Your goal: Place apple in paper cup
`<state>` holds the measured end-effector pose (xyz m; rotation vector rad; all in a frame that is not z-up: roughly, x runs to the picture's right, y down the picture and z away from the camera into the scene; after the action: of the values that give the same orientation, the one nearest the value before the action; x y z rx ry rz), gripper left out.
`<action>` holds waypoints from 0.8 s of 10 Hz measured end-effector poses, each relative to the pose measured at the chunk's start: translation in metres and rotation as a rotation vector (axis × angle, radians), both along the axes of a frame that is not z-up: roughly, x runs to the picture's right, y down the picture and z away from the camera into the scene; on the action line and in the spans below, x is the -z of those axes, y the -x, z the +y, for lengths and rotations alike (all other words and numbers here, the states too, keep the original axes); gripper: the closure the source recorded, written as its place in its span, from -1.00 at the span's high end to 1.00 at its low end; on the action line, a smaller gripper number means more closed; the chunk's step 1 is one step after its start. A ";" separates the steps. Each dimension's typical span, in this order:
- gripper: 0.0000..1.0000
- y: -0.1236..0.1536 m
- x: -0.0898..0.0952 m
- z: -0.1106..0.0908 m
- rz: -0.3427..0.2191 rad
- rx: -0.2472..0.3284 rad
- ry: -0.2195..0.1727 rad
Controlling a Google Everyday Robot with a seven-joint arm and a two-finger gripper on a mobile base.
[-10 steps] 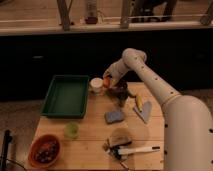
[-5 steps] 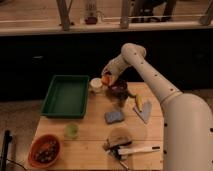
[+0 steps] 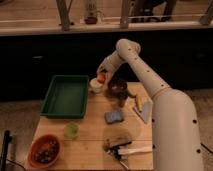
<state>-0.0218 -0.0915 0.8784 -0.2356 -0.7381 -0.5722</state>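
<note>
1. Nearest the camera, well in front of the paper cup, an orange bowl of dark bits is sitting at the table's front left corner, with a white-handled tool and a tan lump to its right.
2. A little closer to the paper cup, a small green cup and a blue sponge are lying on the wooden table.
3. Just left of the paper cup, a green tray is resting; just right, a dark bowl is crowding it, and a yellow fruit is lying beyond.
4. The gripper is hanging just above the paper cup, clenched on the apple.
5. The task looks nearly done: lowering and release are remaining.
</note>
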 end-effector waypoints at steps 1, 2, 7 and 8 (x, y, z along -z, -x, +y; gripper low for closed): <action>-1.00 0.005 0.000 -0.001 -0.007 0.013 0.002; -1.00 0.005 -0.002 -0.001 -0.006 0.027 0.008; -1.00 0.011 -0.004 0.006 0.009 0.086 0.023; -1.00 0.011 -0.004 0.006 0.011 0.092 0.023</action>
<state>-0.0328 -0.0852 0.8826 -0.2945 -0.7261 -0.6497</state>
